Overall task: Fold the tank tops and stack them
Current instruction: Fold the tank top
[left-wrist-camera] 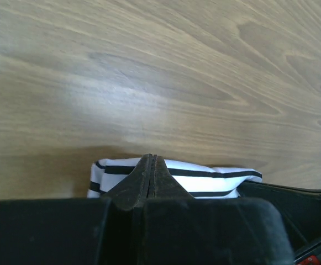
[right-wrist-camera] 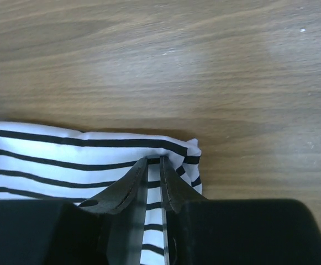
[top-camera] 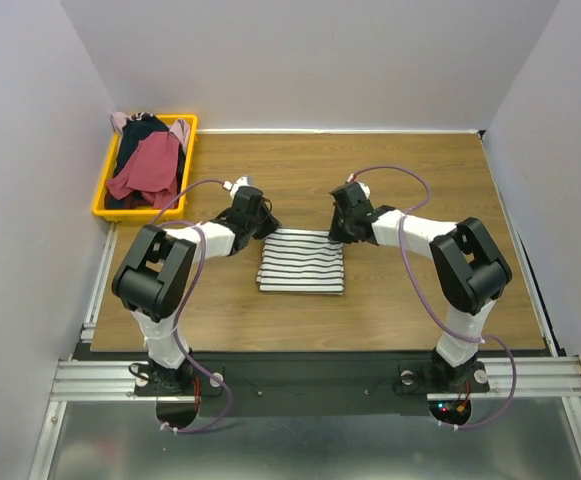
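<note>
The white tank top with thin black stripes (top-camera: 301, 262) lies folded into a rectangle mid-table. My left gripper (top-camera: 267, 228) is at its far left corner. In the left wrist view the left gripper (left-wrist-camera: 153, 157) is shut, jaws pressed flat together over the edge of the striped cloth (left-wrist-camera: 215, 179), with no cloth showing between them. My right gripper (top-camera: 338, 232) is at the far right corner. In the right wrist view the right gripper (right-wrist-camera: 153, 159) is shut on a fold of the striped top (right-wrist-camera: 66, 160), near its corner.
A yellow bin (top-camera: 120, 214) stands at the back left. It holds a dark red tank top (top-camera: 150, 165), a dark navy one (top-camera: 140, 135) and a pale pink one (top-camera: 120, 122). White walls close in the table on three sides.
</note>
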You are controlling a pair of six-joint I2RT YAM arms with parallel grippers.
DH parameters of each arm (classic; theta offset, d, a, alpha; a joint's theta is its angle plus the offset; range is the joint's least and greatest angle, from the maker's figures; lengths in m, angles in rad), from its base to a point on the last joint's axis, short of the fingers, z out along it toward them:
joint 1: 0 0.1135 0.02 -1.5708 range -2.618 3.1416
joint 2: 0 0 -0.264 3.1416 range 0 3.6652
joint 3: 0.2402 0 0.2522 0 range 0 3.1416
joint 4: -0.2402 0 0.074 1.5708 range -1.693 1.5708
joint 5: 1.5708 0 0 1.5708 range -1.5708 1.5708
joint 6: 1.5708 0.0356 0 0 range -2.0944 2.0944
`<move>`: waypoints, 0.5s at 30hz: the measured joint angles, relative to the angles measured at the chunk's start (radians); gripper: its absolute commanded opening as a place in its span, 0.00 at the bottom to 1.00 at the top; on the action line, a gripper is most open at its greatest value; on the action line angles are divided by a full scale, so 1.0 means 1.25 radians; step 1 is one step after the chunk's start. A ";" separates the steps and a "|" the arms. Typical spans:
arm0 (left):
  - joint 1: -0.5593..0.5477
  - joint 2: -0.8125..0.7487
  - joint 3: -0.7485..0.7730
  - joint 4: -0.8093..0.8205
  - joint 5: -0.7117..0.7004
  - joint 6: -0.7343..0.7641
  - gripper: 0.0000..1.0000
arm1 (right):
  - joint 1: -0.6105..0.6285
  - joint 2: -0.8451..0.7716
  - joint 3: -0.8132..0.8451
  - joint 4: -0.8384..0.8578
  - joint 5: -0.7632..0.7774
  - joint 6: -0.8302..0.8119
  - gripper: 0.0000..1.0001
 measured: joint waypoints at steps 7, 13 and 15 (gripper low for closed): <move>0.015 0.046 0.004 0.016 0.023 0.003 0.08 | -0.050 0.028 0.003 0.012 -0.078 0.001 0.24; 0.017 0.054 0.006 0.026 0.036 0.009 0.07 | -0.069 0.029 0.003 0.020 -0.121 0.003 0.41; 0.017 0.060 0.008 0.027 0.038 0.009 0.06 | -0.073 0.029 0.003 0.026 -0.130 0.001 0.48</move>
